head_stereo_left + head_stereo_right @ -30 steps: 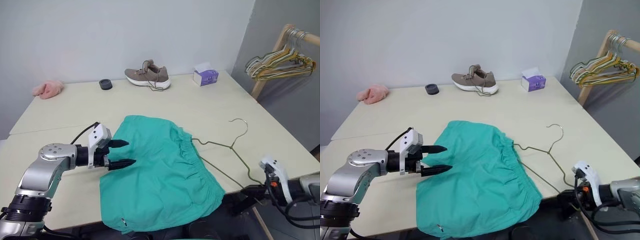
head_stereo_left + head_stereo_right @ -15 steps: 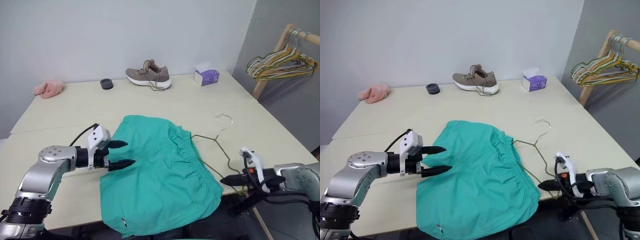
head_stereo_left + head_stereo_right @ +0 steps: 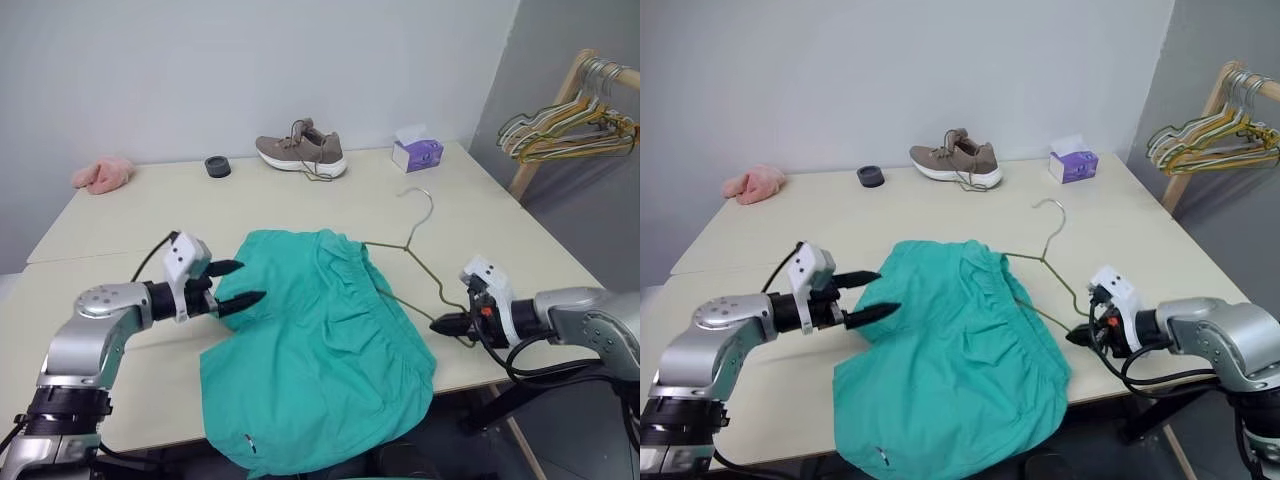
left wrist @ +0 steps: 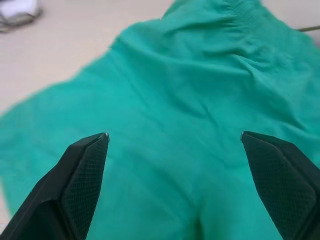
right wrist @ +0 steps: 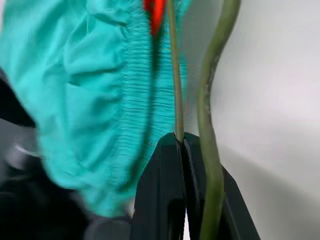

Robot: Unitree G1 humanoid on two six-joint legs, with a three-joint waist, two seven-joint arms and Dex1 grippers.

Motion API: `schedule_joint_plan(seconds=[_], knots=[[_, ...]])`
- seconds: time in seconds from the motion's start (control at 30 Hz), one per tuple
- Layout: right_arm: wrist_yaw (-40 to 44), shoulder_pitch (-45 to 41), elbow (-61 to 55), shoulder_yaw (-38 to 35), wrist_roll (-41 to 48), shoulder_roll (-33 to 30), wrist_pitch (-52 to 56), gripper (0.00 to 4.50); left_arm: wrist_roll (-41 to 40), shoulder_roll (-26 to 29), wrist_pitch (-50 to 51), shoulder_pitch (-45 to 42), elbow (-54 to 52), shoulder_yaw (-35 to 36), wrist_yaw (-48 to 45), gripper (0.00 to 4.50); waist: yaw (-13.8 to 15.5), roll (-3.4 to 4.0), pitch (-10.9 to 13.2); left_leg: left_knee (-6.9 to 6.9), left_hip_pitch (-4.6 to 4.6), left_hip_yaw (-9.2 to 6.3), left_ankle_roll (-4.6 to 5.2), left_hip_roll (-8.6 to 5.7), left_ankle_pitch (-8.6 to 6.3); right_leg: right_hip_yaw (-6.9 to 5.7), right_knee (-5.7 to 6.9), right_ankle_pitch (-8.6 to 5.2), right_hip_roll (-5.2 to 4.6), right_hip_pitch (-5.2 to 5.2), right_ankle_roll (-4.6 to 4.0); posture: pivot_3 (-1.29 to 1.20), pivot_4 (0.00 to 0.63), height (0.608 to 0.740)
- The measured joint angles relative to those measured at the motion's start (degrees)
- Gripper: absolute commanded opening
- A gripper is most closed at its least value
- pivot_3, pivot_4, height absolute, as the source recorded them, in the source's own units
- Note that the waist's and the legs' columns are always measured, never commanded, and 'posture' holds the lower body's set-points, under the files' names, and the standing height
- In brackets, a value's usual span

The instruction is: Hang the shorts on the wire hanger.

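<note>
left fingers: we see our left gripper [image 3: 240, 283] with its two black fingers [image 4: 82, 175] spread wide apart, nothing between them, poised over the far-left part of the shorts.
right fingers: our right gripper [image 3: 446, 324] has its fingers [image 5: 172, 200] pressed together, clamped on a bend of the wire hanger.
shorts: the teal-green fabric shorts with gathered elastic waistband [image 3: 320, 350] lie rumpled on the pale bench [image 3: 300, 205], spreading ahead of the left fingers, the waistband just beside the right fingers.
hanger: the thin dark olive-green wire hanger [image 3: 412, 248] rises from the right fingers, hook away from them, one side against the waistband.
</note>
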Motion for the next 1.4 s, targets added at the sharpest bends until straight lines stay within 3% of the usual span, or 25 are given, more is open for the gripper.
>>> schedule_joint_plan(seconds=[0.27, 0.6, 0.87, 0.97, 1.33, 1.4], knots=[[4.24, -4.53, -1.51, 13.0, -16.11, -2.88, -20.16, 0.0, 0.23, 3.54, -0.68, -3.29, -1.15, -2.14, -7.36, 4.46, 0.17, 0.01, 0.01, -0.05, -0.07, 0.02, -0.06, -0.02, -0.04, 0.03, -0.05, 0.0, -0.08, -0.08, 0.0, -0.15, 0.0, 0.74], [8.35, -9.16, -1.75, 16.72, -26.11, -1.34, -31.58, 0.0, 6.2, 4.0, -8.17, -3.63, -1.64, -9.5, -11.65, 4.46, 0.36, 0.02, 0.01, -0.01, -0.03, 0.0, -0.05, -0.02, -0.03, 0.01, 0.0, 0.0, -0.07, -0.06, -0.01, -0.16, 0.0, 0.74], [10.71, -11.24, -3.45, 16.81, -26.81, 2.07, -31.28, 0.0, 10.24, 1.83, -12.41, -3.45, -0.34, -13.46, -11.77, 4.46, 0.4, 0.01, 0.01, -0.01, -0.05, -0.05, -0.05, -0.02, -0.03, 0.0, 0.02, 0.01, -0.08, -0.06, -0.02, -0.17, 0.0, 0.74], [11.26, -11.31, -3.95, 16.61, -26.81, 2.35, -30.65, 0.0, 10.12, 0.96, -12.15, -3.46, -0.3, -13.72, -11.74, 3.91, 0.39, 0.0, 0.0, -0.01, -0.05, -0.06, -0.05, -0.02, -0.03, 0.0, 0.02, 0.01, -0.08, -0.06, -0.02, -0.17, 0.0, 0.74], [11.53, -11.3, -4.18, 16.51, -27.74, 3.15, -30.94, 0.0, 9.29, 0.09, -10.2, -2.16, -1.02, -13.71, -11.99, 0.43, 0.29, 0.01, 0.0, 0.01, -0.04, -0.07, -0.05, -0.03, -0.03, -0.01, 0.05, 0.01, -0.08, -0.06, -0.02, -0.16, 0.0, 0.74], [11.5, -11.3, -3.99, 16.33, -29.39, 3.04, -33.14, 0.0, 9.26, 0.07, -11.01, -1.03, -1.52, -14.27, -13.31, 0.0, 0.35, 0.01, 0.0, 0.0, -0.04, -0.07, -0.05, -0.03, -0.03, -0.01, 0.05, 0.01, -0.08, -0.06, -0.02, -0.16, 0.0, 0.74]])
